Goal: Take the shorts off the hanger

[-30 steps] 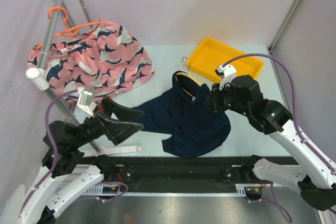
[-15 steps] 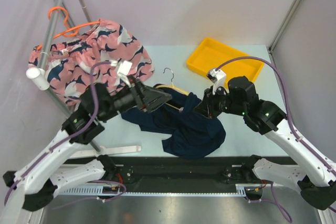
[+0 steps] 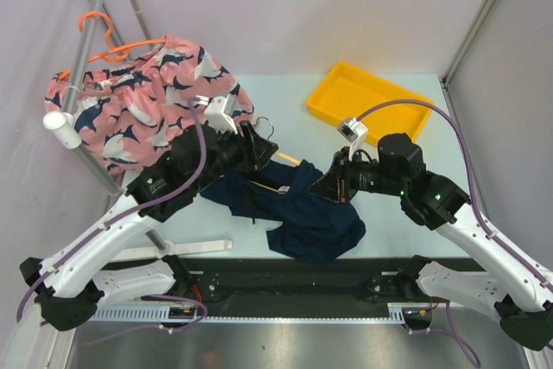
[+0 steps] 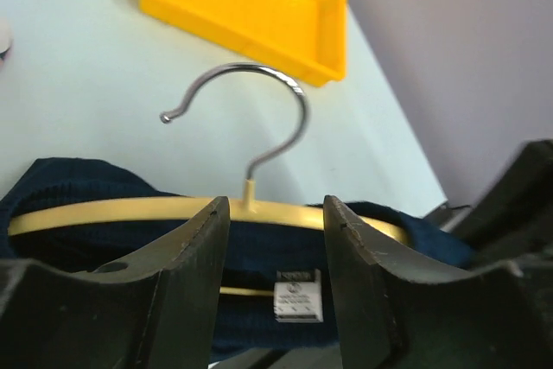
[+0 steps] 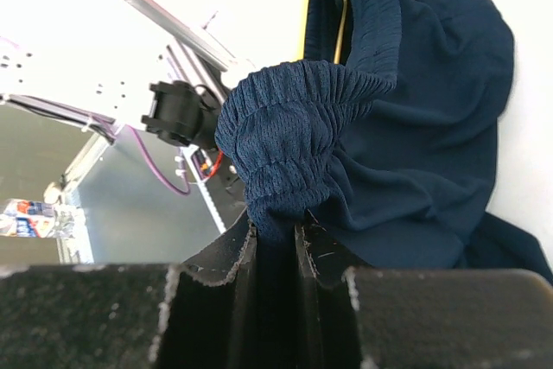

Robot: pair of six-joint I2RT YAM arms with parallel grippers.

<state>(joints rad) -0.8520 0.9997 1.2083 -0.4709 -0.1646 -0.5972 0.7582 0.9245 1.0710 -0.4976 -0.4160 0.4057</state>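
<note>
The navy shorts (image 3: 315, 218) hang from my right gripper over the table, their waistband still over a yellow hanger (image 3: 290, 161) with a metal hook (image 3: 266, 122). My left gripper (image 3: 262, 149) is open, its jaws standing either side of the hanger's bar (image 4: 130, 211) just below the hook's stem (image 4: 298, 105). The waistband and a white label (image 4: 298, 295) show between the jaws (image 4: 275, 213). My right gripper (image 3: 327, 186) is shut on a gathered fold of the navy waistband (image 5: 302, 118), lifted off the table (image 5: 272, 244). The pink shark-print shorts (image 3: 147, 110) hang on an orange hanger (image 3: 108, 47).
A yellow tray (image 3: 371, 99) stands at the back right, also in the left wrist view (image 4: 251, 2). A grey rack pole with a white cap (image 3: 62, 125) slants along the left side. A white strip (image 3: 194, 248) lies near the front edge.
My left arm swung from the front left up and right until its open jaws reached the yellow hanger. My right gripper moved left and nearer, dragging the navy waistband with it.
</note>
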